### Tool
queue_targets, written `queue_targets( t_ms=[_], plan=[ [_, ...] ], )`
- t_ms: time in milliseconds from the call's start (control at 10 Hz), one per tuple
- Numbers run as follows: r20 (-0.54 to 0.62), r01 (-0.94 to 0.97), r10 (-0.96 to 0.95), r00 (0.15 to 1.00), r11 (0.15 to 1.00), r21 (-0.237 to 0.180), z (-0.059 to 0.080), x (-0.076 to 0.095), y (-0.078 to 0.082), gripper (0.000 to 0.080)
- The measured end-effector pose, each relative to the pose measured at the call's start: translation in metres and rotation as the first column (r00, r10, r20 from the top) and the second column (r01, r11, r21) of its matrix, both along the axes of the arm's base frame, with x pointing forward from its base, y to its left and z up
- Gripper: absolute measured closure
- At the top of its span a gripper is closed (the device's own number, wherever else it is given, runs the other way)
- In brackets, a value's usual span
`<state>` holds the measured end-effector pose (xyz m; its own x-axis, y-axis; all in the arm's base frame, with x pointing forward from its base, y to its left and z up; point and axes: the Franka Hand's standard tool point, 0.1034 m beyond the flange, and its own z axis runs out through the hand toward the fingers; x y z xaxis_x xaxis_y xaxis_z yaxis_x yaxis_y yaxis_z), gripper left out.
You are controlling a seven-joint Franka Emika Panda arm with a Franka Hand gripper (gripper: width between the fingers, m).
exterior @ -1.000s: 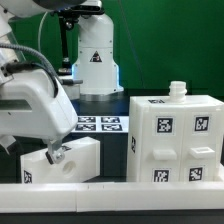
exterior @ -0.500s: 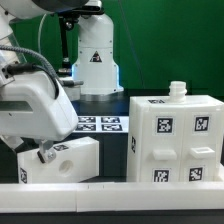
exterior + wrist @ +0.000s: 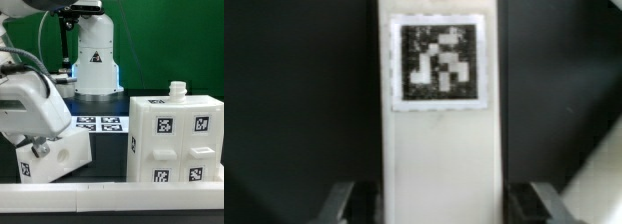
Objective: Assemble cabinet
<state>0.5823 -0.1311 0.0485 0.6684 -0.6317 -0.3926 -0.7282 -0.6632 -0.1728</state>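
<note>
Between hand [image 3: 441, 203] fingers [image 3: 342, 202], cabinet part [image 3: 441, 150] running lengthwise

All white plastic: cabinet body [image 3: 172, 140] on the exterior view's right is smooth with a satin sheen, and the knob [image 3: 177, 90] on top is the same stuff. smaller cabinet part [image 3: 66, 160] on the exterior view's left has the same smooth white plastic. marker tags [image 3: 164, 126] look like matt printed paper, stuck flat. near rail [image 3: 100, 200] is white, smooth, slightly glossy. marker board [image 3: 98, 124], farther back, is flat matt white. table [image 3: 110, 160] is matt black. robot base [image 3: 95, 60] and arm shell [image 3: 28, 105] are glossy white. gripper fingers [image 3: 342, 200] are dark and matt, blurred.
</note>
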Motion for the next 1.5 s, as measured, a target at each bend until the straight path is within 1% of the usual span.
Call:
queue_targets(
  t_ms=[100,200,300,400,900,1000,1100,1200,1300,1400,1500],
  plan=[
    [-0.046,0.005,-0.003,0.999,0.999,0.037,0.007,-0.018,0.000,0.0515],
    [-0.084,0.013,-0.008,0.996,0.998,0.060,0.017,-0.026,-0.002,0.0515],
    [-0.077,0.012,-0.008,0.997,0.998,0.055,0.021,-0.021,-0.003,0.0515],
    [-0.078,0.013,-0.009,0.997,0.999,0.052,0.018,-0.022,-0.003,0.0515],
    [-0.083,0.013,-0.009,0.997,0.999,0.052,0.015,-0.024,-0.003,0.0515],
    [-0.089,0.007,-0.003,0.996,0.999,0.045,0.014,-0.025,-0.003,0.0515],
    [-0.107,-0.016,0.020,0.994,0.999,0.042,0.017,-0.027,-0.003,0.0515],
    [-0.183,-0.058,0.065,0.981,0.997,0.045,0.030,-0.037,-0.014,0.0515],
    [-0.292,-0.064,0.059,0.955,0.998,-0.008,0.042,-0.040,-0.021,0.0515],
    [-0.345,-0.115,0.083,0.935,0.991,-0.075,0.046,-0.035,-0.014,0.0515],
    [-0.347,-0.160,0.116,0.931,0.982,-0.101,0.045,-0.031,0.003,0.0515]
  ],
)
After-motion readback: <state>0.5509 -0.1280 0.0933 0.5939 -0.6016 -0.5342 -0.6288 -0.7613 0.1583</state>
